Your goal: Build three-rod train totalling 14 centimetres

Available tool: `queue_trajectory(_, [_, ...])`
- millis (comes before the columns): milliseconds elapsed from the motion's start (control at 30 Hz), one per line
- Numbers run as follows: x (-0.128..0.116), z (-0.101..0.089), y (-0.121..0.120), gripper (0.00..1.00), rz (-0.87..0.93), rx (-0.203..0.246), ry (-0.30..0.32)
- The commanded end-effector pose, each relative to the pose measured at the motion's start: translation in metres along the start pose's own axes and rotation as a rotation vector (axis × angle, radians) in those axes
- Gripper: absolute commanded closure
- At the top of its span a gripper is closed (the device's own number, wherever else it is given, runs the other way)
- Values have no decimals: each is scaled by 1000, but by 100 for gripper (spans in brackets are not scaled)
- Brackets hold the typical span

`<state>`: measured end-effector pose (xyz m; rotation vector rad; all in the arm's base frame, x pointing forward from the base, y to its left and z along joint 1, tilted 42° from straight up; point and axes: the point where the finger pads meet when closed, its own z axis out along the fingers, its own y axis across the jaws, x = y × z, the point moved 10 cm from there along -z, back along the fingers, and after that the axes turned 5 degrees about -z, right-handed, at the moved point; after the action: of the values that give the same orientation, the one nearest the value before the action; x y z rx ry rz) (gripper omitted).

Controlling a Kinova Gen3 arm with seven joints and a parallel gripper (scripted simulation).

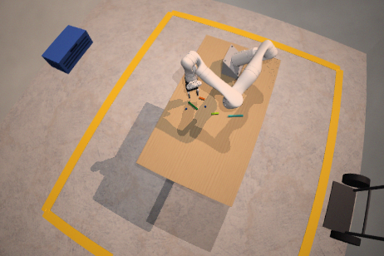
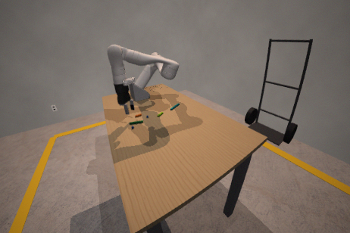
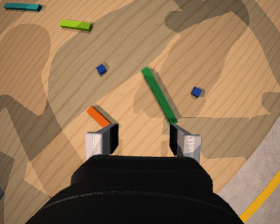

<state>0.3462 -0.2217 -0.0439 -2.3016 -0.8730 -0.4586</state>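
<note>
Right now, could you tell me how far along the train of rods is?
Nothing looks done: the green, orange, lime and turquoise rods and two blue cubes lie scattered, none end to end. The gripper is open and empty, low above the table by the green rod's end. Picking, lining up three rods and letting go remain.

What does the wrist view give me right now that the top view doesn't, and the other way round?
Only the wrist view: the open gripper's two fingertips close up, empty, with the short orange rod by one and the long green rod by the other. Only the top view: the white arm, blue crate, whole yellow floor tape rectangle, black hand truck. Both: lime rod, turquoise rod, two small blue rods, wooden table.
</note>
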Motion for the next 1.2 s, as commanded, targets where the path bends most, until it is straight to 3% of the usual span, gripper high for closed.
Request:
queue_trajectory(0, [-2,-1,0,0,0,-1,-1])
queue_trajectory(1167, [-12,-3,-6,0,-36,14,-19])
